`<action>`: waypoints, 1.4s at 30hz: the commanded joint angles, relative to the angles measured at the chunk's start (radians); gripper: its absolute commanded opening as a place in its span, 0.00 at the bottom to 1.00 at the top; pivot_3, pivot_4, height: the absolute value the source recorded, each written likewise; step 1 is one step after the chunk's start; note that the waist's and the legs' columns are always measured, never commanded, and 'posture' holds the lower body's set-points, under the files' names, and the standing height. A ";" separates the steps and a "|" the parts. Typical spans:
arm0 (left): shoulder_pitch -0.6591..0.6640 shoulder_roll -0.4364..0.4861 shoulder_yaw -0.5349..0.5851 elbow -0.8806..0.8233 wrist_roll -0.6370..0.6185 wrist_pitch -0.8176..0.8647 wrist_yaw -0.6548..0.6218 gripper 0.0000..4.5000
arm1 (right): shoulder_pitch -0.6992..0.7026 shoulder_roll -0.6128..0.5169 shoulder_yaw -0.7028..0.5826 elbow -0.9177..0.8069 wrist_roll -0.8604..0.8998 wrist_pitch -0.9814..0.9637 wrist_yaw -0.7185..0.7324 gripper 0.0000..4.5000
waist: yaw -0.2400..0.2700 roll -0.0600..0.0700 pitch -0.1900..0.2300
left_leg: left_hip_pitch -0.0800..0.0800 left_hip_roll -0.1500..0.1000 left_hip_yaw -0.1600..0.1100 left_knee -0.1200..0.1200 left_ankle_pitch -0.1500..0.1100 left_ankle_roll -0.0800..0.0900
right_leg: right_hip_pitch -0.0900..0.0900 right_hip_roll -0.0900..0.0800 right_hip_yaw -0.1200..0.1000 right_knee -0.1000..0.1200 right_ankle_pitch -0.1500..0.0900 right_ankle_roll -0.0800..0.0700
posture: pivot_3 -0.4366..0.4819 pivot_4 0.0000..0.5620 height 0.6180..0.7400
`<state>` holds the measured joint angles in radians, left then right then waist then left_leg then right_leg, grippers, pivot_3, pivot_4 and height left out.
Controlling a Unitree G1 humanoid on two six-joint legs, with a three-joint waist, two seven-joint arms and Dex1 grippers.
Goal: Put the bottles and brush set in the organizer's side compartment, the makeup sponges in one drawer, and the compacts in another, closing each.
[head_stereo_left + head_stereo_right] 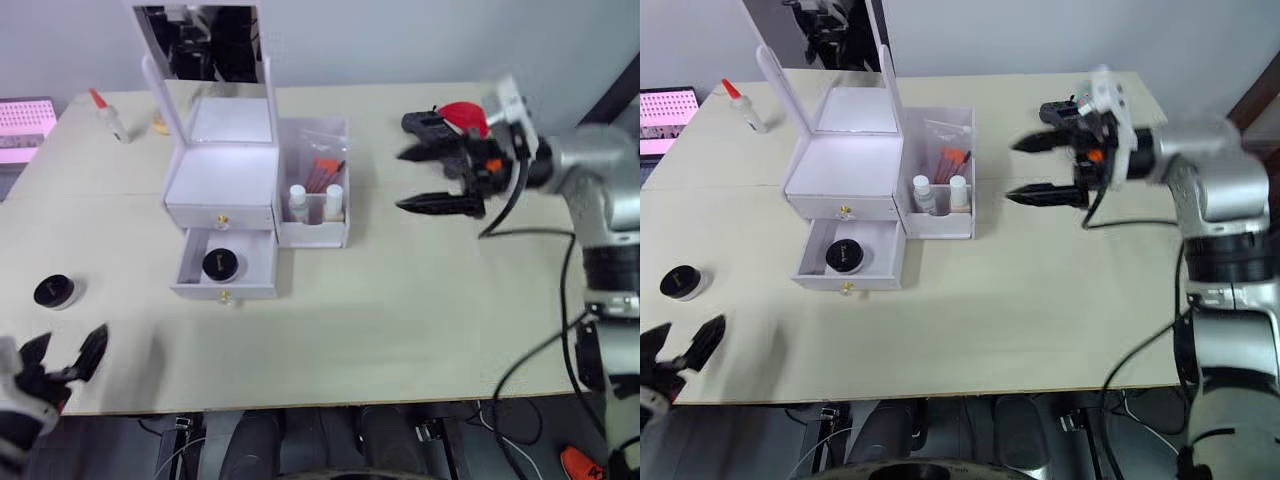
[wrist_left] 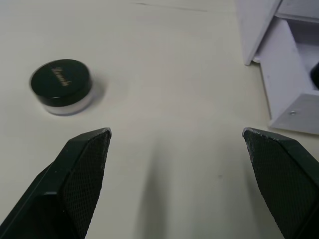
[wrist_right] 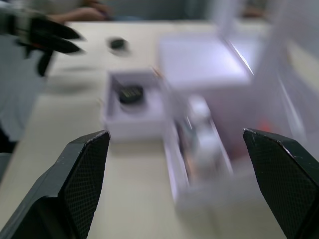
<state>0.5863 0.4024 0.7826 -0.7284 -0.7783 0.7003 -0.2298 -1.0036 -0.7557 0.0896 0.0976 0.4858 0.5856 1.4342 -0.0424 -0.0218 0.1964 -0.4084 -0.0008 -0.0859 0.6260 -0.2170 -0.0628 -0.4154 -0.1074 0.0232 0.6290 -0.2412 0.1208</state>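
Right gripper (image 1: 432, 180) hangs above the bench (image 1: 400, 300), fingers spread wide and empty, pointing toward the organizer (image 1: 222, 180). Left gripper (image 1: 65, 358) sits low at the near left corner, jaws parted too, nothing between them. Its wrist view gives the close look: one compact (image 2: 61, 86), black lid over a pale base, lying on the bench just ahead of the fingers, with the corner of the open lower drawer (image 2: 291, 79) off to the side. The right wrist view looks into that drawer from the other end and finds a second compact (image 3: 130, 93) resting inside. So two compacts: one in the drawer, one loose on the bench well left of the organizer. The head views add the side compartment (image 1: 315, 225), holding two white-capped bottles (image 1: 298, 203) and the brush set (image 1: 322, 172) in its clear sleeve. The upper drawer (image 1: 220, 217) is shut, the mirrored lid (image 1: 205, 45) upright. One small red-capped bottle (image 1: 108, 115) stands at the far left.
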 commanded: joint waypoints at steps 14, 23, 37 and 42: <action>-0.215 0.050 0.067 0.094 -0.037 0.153 0.379 0.99 | -0.225 0.135 0.081 0.061 0.000 0.050 0.067 1.00 | 0.004 0.000 0.000 | -0.001 0.000 0.000 0.001 0.000 0.000 | -0.001 0.001 0.000 0.001 0.001 -0.001 | 0.48 0.27 1.00; -0.427 0.136 0.052 0.415 0.060 0.158 0.374 0.99 | -0.213 0.114 0.070 0.024 -0.011 0.070 0.028 1.00 | -0.002 0.000 0.000 | 0.000 0.000 0.000 0.000 0.000 0.000 | -0.002 0.001 0.001 0.001 0.001 -0.002 | 0.48 0.27 1.00; -0.640 0.184 -0.070 0.652 0.201 0.109 0.289 0.99 | -0.200 0.084 0.061 -0.020 -0.010 0.086 -0.028 1.00 | -0.002 0.000 0.000 | -0.001 0.000 0.000 -0.002 0.000 0.000 | -0.003 0.002 0.001 0.001 0.002 -0.001 | 0.48 0.27 1.00; -0.683 0.193 -0.083 0.699 0.236 0.125 0.284 0.99 | -0.193 0.073 0.060 -0.029 -0.008 0.089 -0.033 1.00 | 0.000 0.000 0.000 | -0.001 0.001 0.000 -0.003 0.000 0.000 | -0.004 0.003 0.001 0.001 0.003 0.002 | 0.48 0.27 1.00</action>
<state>-0.0886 0.5734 0.6838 -0.0226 -0.5579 0.8359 0.0568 -1.1888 -0.6706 0.1815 0.0978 0.4735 0.6729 1.4068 -0.0428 -0.0218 0.1966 -0.4092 -0.0002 -0.0853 0.6225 -0.2165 -0.0629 -0.4194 -0.1048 0.0243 0.6299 -0.2381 0.1223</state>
